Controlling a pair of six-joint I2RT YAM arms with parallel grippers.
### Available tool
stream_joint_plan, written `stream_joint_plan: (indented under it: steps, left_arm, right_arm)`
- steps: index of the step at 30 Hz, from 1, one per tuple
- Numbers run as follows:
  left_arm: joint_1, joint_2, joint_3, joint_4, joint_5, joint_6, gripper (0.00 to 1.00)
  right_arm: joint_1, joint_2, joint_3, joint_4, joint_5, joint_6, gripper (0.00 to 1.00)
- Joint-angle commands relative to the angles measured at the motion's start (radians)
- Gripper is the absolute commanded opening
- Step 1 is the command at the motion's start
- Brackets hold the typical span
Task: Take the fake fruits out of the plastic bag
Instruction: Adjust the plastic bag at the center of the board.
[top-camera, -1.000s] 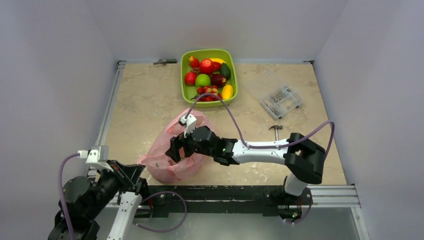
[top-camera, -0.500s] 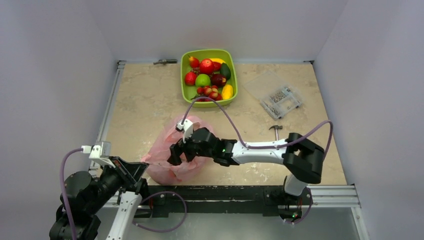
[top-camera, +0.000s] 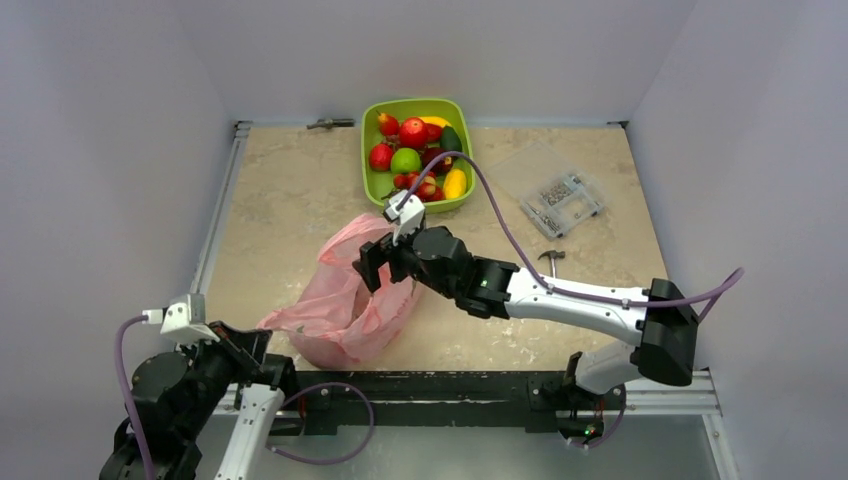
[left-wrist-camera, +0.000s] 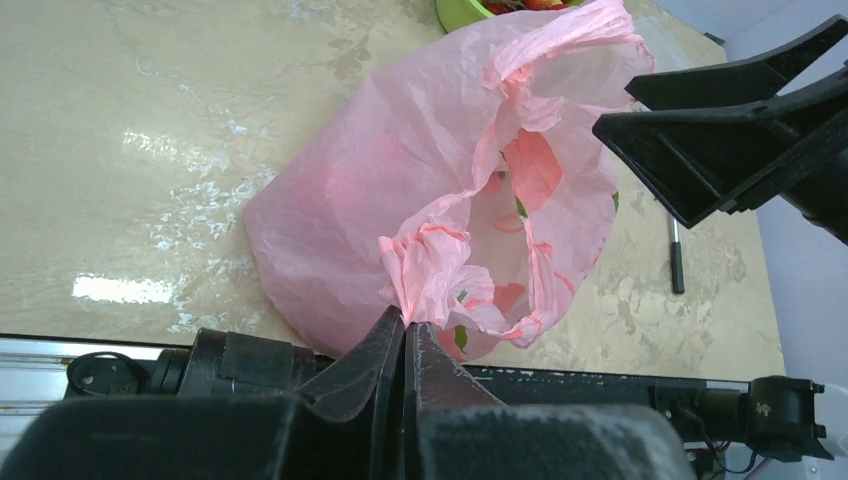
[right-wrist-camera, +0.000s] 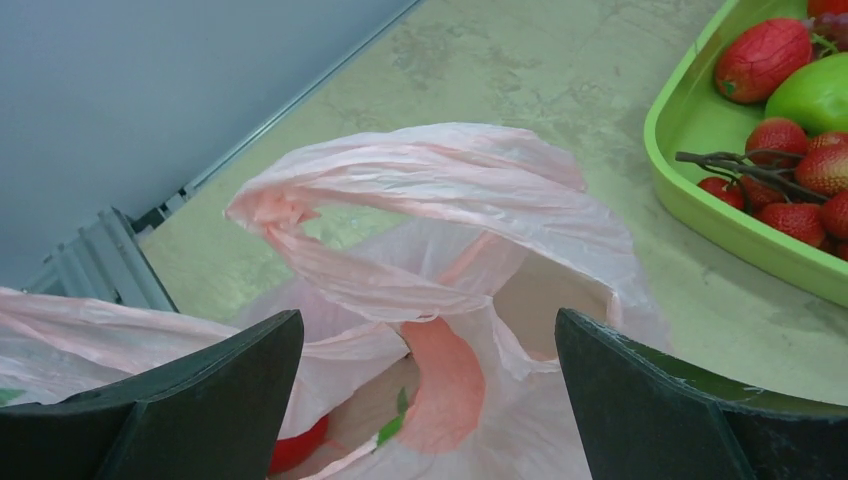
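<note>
Right claw (right-wrist-camera: 428, 335) gapes over plastic bag (top-camera: 338, 308); left claw (left-wrist-camera: 405, 328) pinches it.

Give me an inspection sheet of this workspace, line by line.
Surface: beige marbled tabletop.
Job's things: pink plastic bag near front edge, mouth open; fake fruits heaped in green tray; something red inside bag.
Clutter: clear parts box, small hammer, right side.
Grippers: left gripper shut on bag rim; right gripper open above bag mouth.
Cables: purple cable arches over tray.
Surroundings: grey walls, metal rails.
</note>
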Motion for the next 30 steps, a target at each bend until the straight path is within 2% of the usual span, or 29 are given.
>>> stream_joint_plan:
  steps: [1,3,5,7,12,15,19,26,27,28,29,30]
  left_arm:
    - [0.003,0.092,0.045,0.059,-0.053,0.012,0.00]
    - [0.003,0.096,0.049,0.059,-0.043,0.016,0.00]
    - [0.003,0.084,0.041,0.060,-0.025,0.011,0.00]
    - [0.003,0.070,0.025,0.065,-0.004,-0.003,0.00]
    - [0.003,0.055,0.000,0.064,0.022,-0.044,0.00]
    - [0.003,0.058,-0.002,0.054,0.028,-0.049,0.00]
    - [0.003,0.059,-0.004,0.038,0.032,-0.047,0.00]
    - [0.003,0.049,-0.015,0.045,0.034,-0.056,0.00]
    - [0.003,0.050,-0.015,0.051,0.037,-0.058,0.00]
    - [0.003,0.054,-0.013,0.057,0.038,-0.060,0.00]
    - [0.002,0.060,-0.010,0.065,0.034,-0.060,0.00]
    - [0.002,0.070,-0.004,0.075,0.023,-0.061,0.00]
  right_arm:
    - [0.008,0.025,0.142,-0.122,-0.029,-0.134,0.99]
    - [0.014,0.052,0.200,-0.228,0.006,-0.180,0.99]
    - [0.022,0.048,0.205,-0.205,-0.019,-0.220,0.99]
    - [0.027,0.048,0.231,-0.180,-0.035,-0.186,0.99]
    - [0.049,0.141,0.345,-0.264,0.125,0.253,0.99]
    - [0.059,0.178,0.358,-0.227,0.139,0.402,0.99]
    - [0.059,0.238,0.402,-0.195,0.180,0.511,0.99]
    - [0.054,0.345,0.484,-0.155,0.223,0.584,0.98]
    - [0.044,0.361,0.502,-0.149,0.209,0.585,0.92]
    - [0.033,0.372,0.517,-0.142,0.189,0.583,0.80]
    - [0.019,0.380,0.525,-0.121,0.145,0.580,0.61]
    - [0.003,0.385,0.530,-0.085,0.083,0.580,0.36]
